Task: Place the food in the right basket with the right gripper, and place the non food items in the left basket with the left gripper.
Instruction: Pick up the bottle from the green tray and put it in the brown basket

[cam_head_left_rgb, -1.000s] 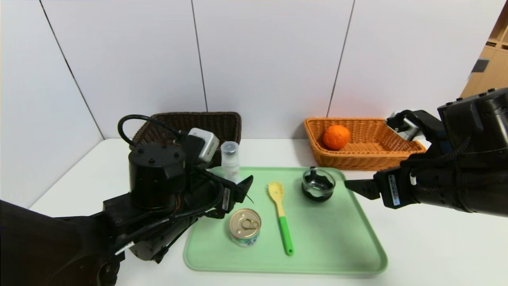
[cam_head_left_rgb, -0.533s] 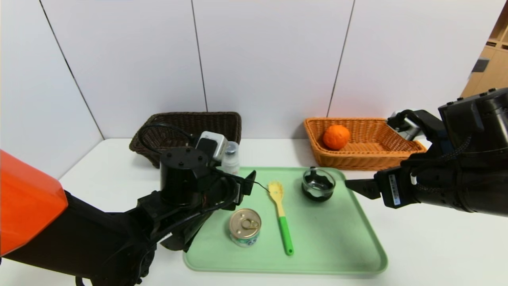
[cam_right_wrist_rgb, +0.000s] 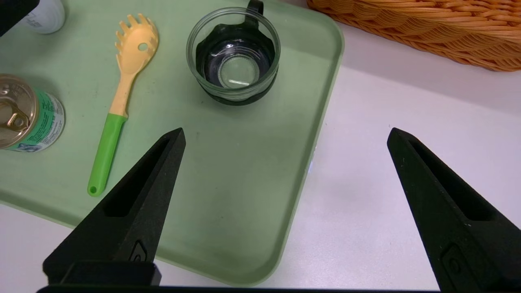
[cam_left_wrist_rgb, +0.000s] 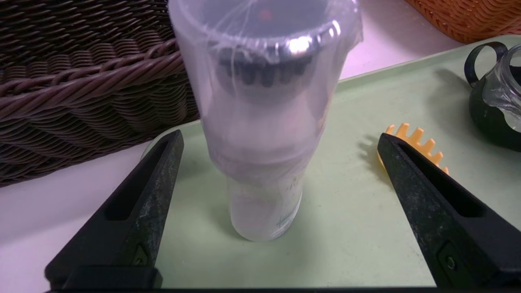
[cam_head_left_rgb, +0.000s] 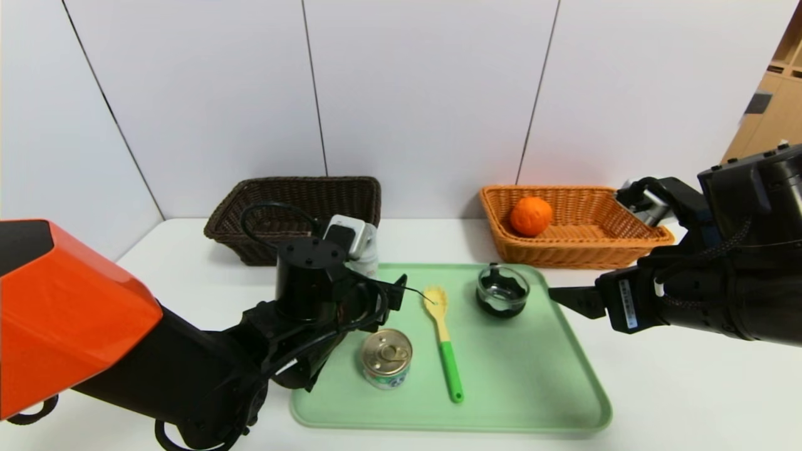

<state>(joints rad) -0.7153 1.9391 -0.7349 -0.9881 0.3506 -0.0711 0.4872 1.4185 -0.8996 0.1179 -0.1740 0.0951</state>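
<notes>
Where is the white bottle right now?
In the left wrist view, the white bottle stands upright on the green tray, between the open left gripper fingers, beside the dark basket.

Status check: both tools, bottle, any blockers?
Left tool open, straddling upright white bottle, not gripping. Right tool open, idle over tray edge. Nothing blocking.

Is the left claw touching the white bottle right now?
Apart. In the left wrist view the left claw is open, its fingers standing on either side of the upright bottle with green tray showing in both gaps.
</notes>
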